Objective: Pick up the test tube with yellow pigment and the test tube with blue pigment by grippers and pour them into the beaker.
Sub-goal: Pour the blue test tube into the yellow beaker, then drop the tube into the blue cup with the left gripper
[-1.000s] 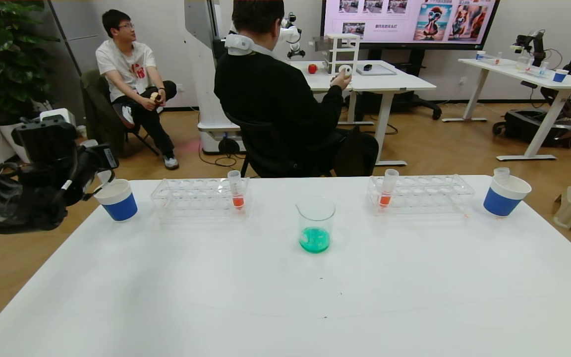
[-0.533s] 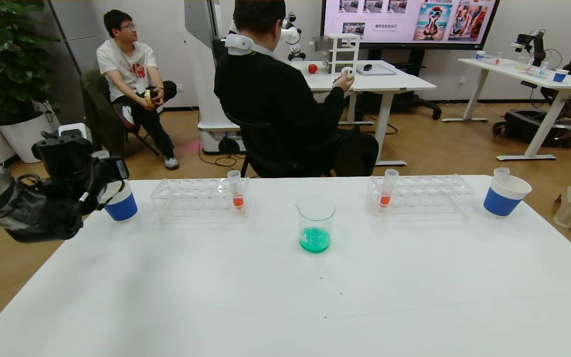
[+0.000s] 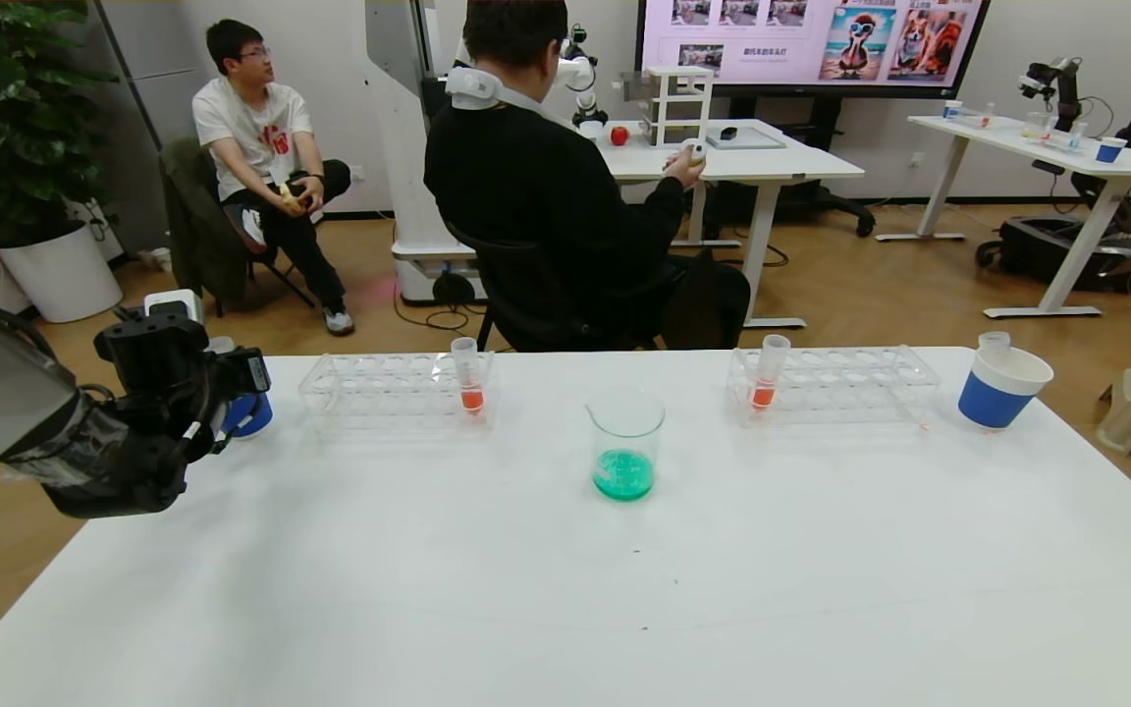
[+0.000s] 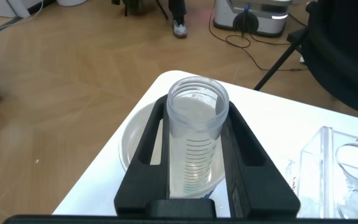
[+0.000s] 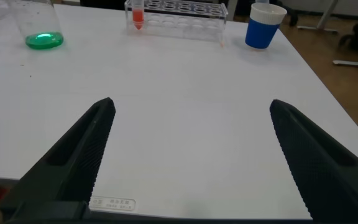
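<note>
Emptied test tube point(image 4: 197, 134) pinched by left gripper point(image 4: 194, 162) over far-left paper cup point(image 4: 132, 146); light, slippery, crushable; mid-barrel hold judged best. Right gripper point(image 5: 188, 155) spread wide.

The bench point(image 3: 526, 589) is a smooth white top with a soft sheen. The beaker point(image 3: 625, 444) looks like clear glass, glossy. Both racks point(image 3: 394, 390) point(image 3: 835, 383) are clear plastic – shiny at their edges. The tube point(image 4: 196, 134) in the left gripper point(image 4: 194, 180) is frosted, see-through plastic with printed marks; the fingers point(image 4: 148, 158) gripping it are matt black plastic. The cup point(image 3: 999, 386) at the far right corner looks like paper. The right gripper's fingers point(image 5: 73, 158) have ribbed matt inner faces.
</note>
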`<move>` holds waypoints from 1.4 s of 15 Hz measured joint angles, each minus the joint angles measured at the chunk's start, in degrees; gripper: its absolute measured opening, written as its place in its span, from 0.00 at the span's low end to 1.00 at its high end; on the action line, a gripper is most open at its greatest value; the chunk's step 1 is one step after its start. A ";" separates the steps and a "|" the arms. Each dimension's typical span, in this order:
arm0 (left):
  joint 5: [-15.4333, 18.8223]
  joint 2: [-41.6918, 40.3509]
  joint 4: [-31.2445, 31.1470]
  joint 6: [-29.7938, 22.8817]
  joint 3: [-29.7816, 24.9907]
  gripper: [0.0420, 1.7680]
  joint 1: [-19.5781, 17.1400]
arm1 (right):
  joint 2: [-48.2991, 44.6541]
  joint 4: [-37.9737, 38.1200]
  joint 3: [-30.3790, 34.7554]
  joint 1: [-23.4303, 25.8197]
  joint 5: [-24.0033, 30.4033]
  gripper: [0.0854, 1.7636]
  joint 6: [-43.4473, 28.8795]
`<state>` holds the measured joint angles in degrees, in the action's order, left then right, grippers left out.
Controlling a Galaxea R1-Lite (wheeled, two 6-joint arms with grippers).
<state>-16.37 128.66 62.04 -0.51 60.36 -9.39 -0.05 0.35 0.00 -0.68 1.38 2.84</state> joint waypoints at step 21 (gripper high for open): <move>1.57 -19.96 -6.34 1.56 -3.02 0.99 18.86 | 0.00 0.00 0.00 0.00 0.00 0.98 0.02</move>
<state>-14.80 108.70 55.70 1.05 57.33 9.47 -0.05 0.35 0.00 -0.68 1.38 2.86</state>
